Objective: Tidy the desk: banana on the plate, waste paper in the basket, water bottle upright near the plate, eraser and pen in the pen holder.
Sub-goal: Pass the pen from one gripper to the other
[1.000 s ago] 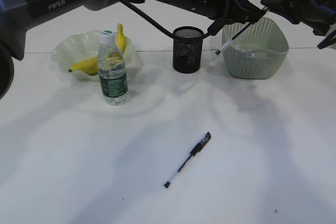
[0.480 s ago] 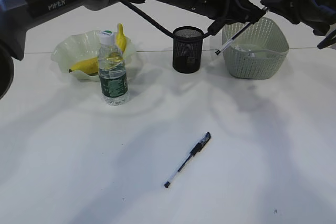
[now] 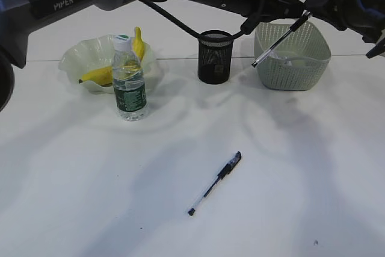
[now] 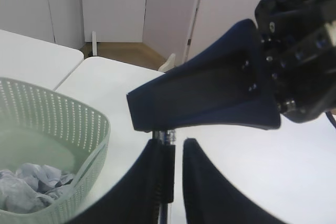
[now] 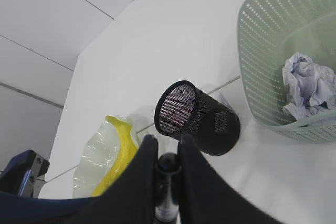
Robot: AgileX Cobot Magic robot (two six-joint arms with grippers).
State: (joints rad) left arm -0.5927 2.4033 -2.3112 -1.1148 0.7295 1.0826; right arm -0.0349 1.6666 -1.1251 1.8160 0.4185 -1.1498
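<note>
Pen [image 3: 280, 39] hangs slanted in the air between both arms. The right gripper [image 5: 164, 153] is clamped on its barrel. The left gripper [image 4: 173, 148] stands slightly parted around it, with a gap at one finger, so we judge it not gripping. We read this as a handover, with the pen holder [image 3: 215, 58] step in hand. The next move calls for the right arm to carry the pen leftward and stand it over the cup's narrow mouth. The basket [image 3: 293, 67] rim lies just below and the left arm crowds that path. A loose pen [image 3: 215, 183] waits on the open desk [image 3: 313, 167].
</note>
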